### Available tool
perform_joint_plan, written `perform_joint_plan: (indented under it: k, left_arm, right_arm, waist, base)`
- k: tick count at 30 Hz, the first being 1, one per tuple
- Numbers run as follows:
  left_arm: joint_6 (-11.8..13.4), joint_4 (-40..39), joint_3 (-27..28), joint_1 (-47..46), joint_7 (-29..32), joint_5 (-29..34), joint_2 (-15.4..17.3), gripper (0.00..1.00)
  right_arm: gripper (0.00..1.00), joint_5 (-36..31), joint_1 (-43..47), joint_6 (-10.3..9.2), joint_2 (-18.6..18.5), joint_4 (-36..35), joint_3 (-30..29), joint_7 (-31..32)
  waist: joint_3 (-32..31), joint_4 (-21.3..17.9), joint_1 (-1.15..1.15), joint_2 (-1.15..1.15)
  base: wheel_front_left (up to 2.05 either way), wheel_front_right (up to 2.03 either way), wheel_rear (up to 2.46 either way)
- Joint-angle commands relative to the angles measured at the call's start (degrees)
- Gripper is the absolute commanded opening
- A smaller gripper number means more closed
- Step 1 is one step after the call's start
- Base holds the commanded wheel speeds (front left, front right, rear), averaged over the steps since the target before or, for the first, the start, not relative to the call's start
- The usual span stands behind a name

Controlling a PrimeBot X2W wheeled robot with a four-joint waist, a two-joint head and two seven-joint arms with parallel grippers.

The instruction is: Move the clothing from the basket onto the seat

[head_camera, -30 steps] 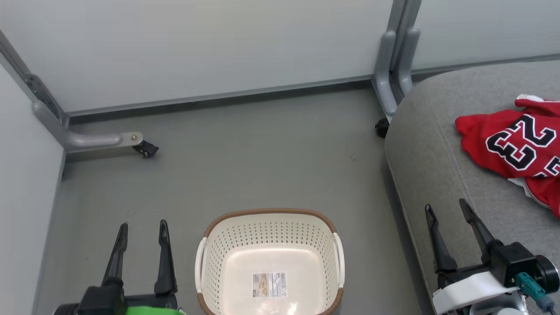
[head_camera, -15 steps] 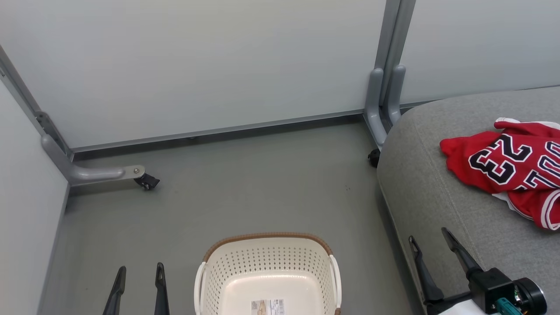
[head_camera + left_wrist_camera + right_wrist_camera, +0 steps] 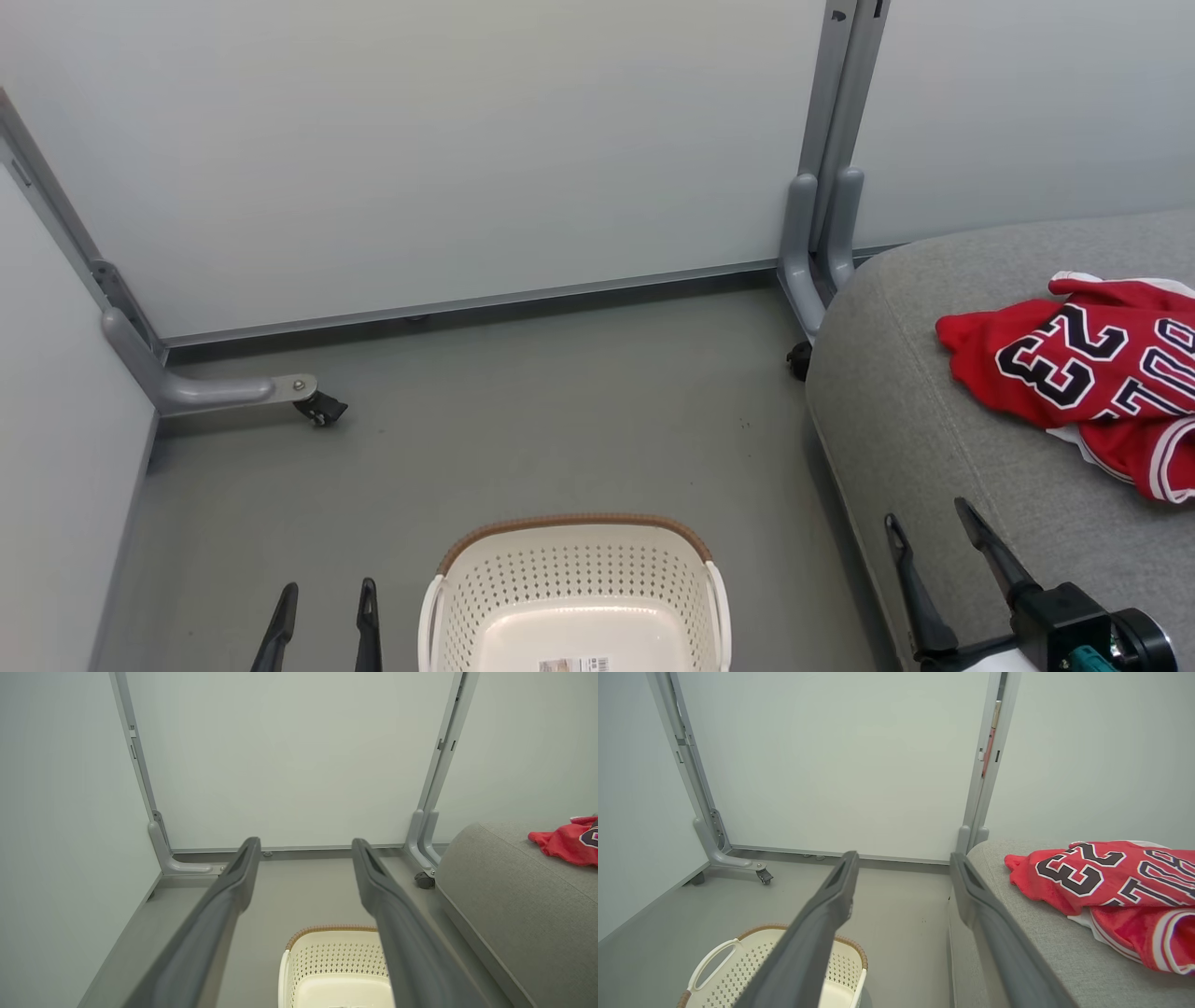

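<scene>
Clothing (image 3: pixel 1111 896) on seat (image 3: pixel 1064 952): 23 readable from right wrist, perhaps not left.

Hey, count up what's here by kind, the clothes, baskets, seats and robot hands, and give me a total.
red jersey: 1
laundry basket: 1
grey seat: 1
robot hands: 2, the left hand and the right hand
Total: 5

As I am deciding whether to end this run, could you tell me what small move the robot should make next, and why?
Probably nothing beyond parking both arms. The jersey lies on the seat, what shows of the basket is empty, and the left gripper and right gripper have their fingers apart, holding nothing. The task looks done.
</scene>
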Motion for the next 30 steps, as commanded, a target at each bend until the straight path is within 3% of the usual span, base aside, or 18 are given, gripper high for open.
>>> perform_joint_plan:
  k: [1, 6, 17, 30]
  left_arm:
    - [-0.01, 0.2, -0.07, 0.01, -0.01, 0.08, -0.01, 0.0]
    - [0.0, 2.83, -0.21, 0.05, 0.0, -0.38, -0.09, 0.0]
    - [-0.67, 4.35, 0.59, -3.6, 2.76, -14.59, 0.63, 0.0]
    - [-1.41, 6.16, 1.49, -7.16, 5.44, -27.38, 1.17, 0.0]
  right_arm:
    - [0.0, 0.01, 0.02, 0.0, 0.03, 0.18, 0.04, 0.0]
    - [0.0, 0.0, 0.56, 0.0, 0.45, 2.71, 0.22, 0.01]
    - [0.0, 15.49, -2.0, -0.01, -0.39, 3.95, -0.08, 2.7]
    - [0.0, 29.39, -4.42, -0.02, -1.0, 5.25, -0.6, 5.36]
  waist:
    - [0.0, 0.04, 0.0, 0.0]
    - [0.0, 0.04, 0.0, 0.0]
    - [0.62, -0.06, 0.0, 0.0]
    - [1.26, -0.18, 0.0, 0.0]
  base:
    - [0.0, 0.0, 0.0]
    - [0.0, 0.0, 0.0]
    - [0.0, 0.0, 0.0]
    - [0.0, 0.0, 0.0]
